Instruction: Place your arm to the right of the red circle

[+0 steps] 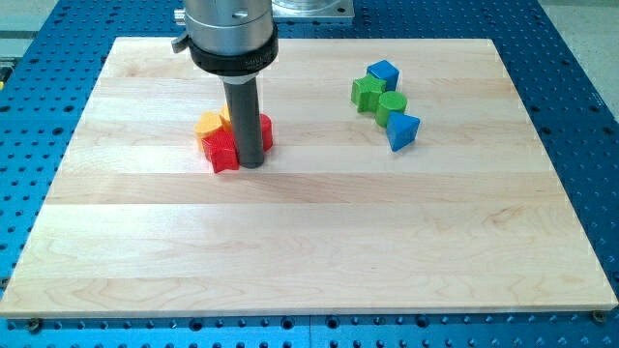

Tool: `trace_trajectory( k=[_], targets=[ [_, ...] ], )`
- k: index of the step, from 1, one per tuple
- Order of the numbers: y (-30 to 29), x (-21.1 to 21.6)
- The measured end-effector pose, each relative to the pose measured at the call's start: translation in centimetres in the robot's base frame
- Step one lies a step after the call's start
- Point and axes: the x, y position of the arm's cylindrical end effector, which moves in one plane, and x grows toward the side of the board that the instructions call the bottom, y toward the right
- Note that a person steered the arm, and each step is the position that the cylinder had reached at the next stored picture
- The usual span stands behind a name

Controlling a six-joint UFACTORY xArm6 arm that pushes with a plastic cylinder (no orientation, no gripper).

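Bare rod, nothing held; my tip (251, 164) rests on the wooden board (309, 251) left of centre. Red circle (265, 130) mostly hidden behind the rod, touching it, edge showing on the view's right.

Smooth pale wooden board (319, 251), matt finish

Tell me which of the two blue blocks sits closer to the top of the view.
The blue cube, at the cluster's top beside the green blocks; the blue triangular block lies lowest.

Rod upright, my tip (250, 164) on board.
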Motion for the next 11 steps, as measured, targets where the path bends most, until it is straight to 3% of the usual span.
trace_trajectory(
  k=[2, 3, 7, 10, 11],
  targets=[
    [0.1, -1.2],
    [2.8, 1.0],
    [7.6, -1.6],
    [7.3, -1.7],
    [7.6, -4.1]
  ],
)
